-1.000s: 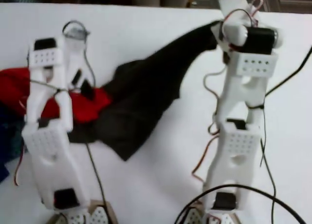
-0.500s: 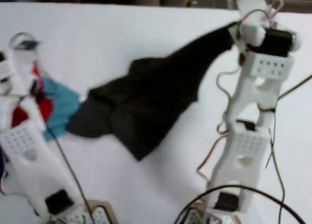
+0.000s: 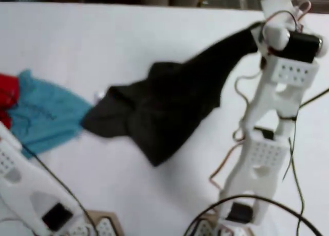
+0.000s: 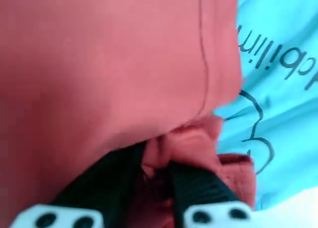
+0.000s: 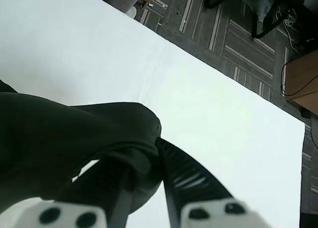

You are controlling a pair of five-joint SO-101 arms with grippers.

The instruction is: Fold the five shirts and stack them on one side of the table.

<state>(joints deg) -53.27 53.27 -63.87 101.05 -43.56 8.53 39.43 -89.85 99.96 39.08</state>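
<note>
Pinching black shirt (image 3: 169, 105) far-right end in right gripper (image 5: 149, 157), long axis diagonal toward near-left across desk (image 3: 128, 40); clamping red shirt (image 4: 99, 64) fold in left gripper (image 4: 161, 161), beside turquoise shirt (image 3: 46, 115).

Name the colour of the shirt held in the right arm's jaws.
Plain black. The shirt shows best in the high view, stretched across the white table.

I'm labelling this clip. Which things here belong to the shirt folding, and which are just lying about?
Job: black shirt, in the right gripper; red shirt, in the left gripper; blue shirt.
Lying about: cables; wooden furniture.
</note>
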